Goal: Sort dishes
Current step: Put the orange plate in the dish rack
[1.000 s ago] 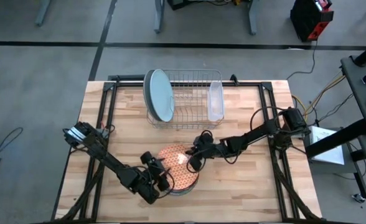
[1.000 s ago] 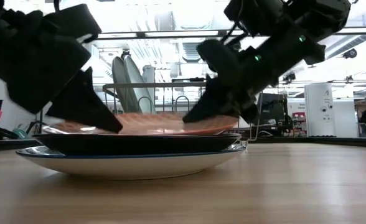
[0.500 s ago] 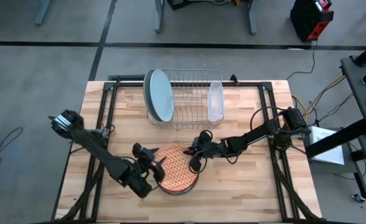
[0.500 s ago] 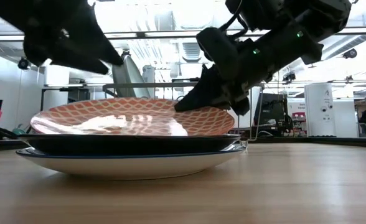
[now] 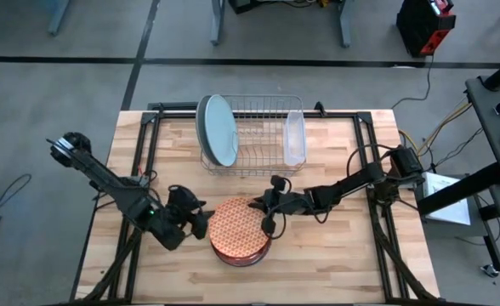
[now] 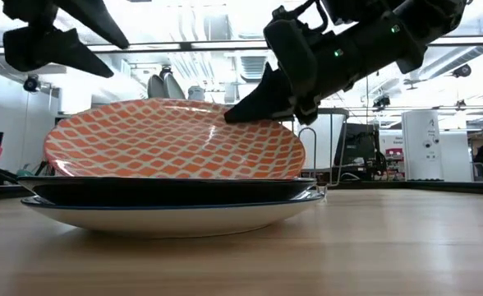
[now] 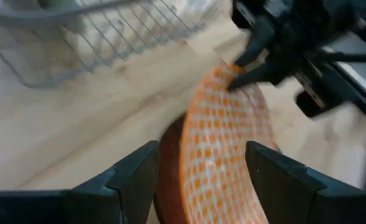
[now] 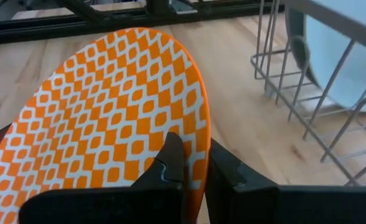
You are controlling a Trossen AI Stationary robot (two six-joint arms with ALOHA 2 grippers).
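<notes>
At the near middle of the counter, the orange-and-white plate stands tilted, its far rim raised off the stack and nipped by the right pincer, clenched on that edge. The left pincer hovers released just beside the plate's other side, touching nothing.

Judgement: the step in hand is lifting this plate clear for the wire rack. It calls for a firm grip on the thin rim, a steady rise so the lower edge does not drag the dark red plate beneath, and the left pincer ready to support.

Count: 1 orange-and-white plate, 1 dark red plate, 1 pale plate at the bottom, 2 large plates upright in the rack, 1 clear tub.
</notes>
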